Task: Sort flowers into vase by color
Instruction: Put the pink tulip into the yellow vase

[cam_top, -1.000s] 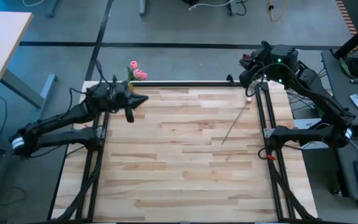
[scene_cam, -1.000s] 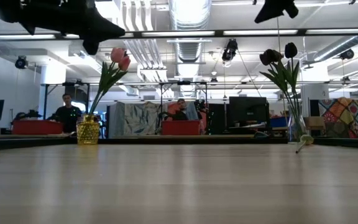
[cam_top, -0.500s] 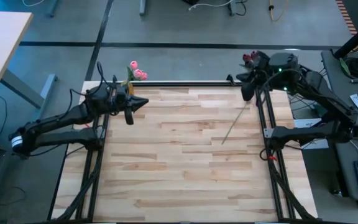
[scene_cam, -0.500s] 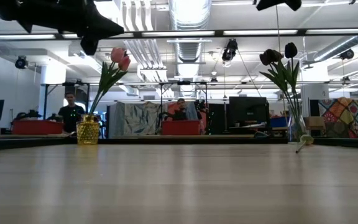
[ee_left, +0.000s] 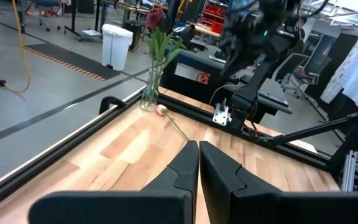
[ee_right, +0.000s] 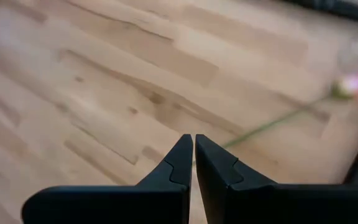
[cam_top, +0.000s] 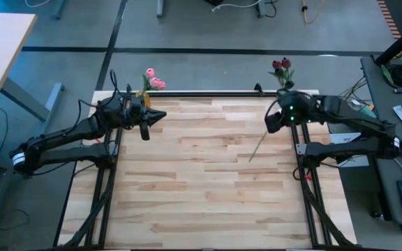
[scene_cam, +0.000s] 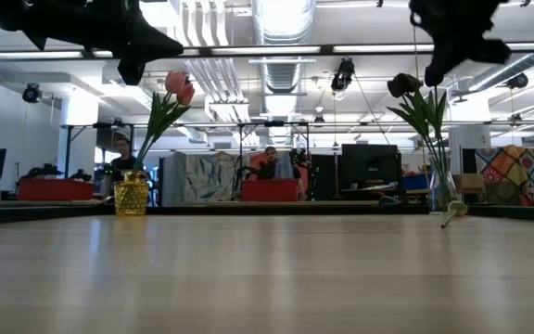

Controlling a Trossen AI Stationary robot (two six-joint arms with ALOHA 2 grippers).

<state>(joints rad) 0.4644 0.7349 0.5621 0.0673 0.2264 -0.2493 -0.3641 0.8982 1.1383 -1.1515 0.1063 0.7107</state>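
While its two dark fingers (ee_right: 179, 163) press together with nothing between them, the right gripper (cam_top: 273, 120) hangs above the far right part of the wooden table (cam_top: 201, 188), pointing down at the boards. Just beyond its tips in the right wrist view, one loose flower (ee_right: 351, 86) lies flat on the wood, its pink head near the right rail and its thin green stem running back toward the middle of the table. From above, that same stem shows as a slanted line just beside the gripper on its inner side. At the far right corner stands a clear vase (ee_left: 149, 93) holding dark red flowers (cam_top: 280, 65); the loose flower's head lies near its foot.

Across the table, the left gripper (cam_top: 158, 115) waits in the air near the far left corner, fingers closed tight and empty, aimed toward the right side. Just behind it, at the far left edge, a yellow vase (scene_cam: 131, 195) holds pink flowers (cam_top: 153, 79) with green leaves. In the low view both vases stand upright at the table's far edge, well apart, pink on one side and dark red on the other.

Beyond the table lies a large workshop room, where people sit at benches far back.
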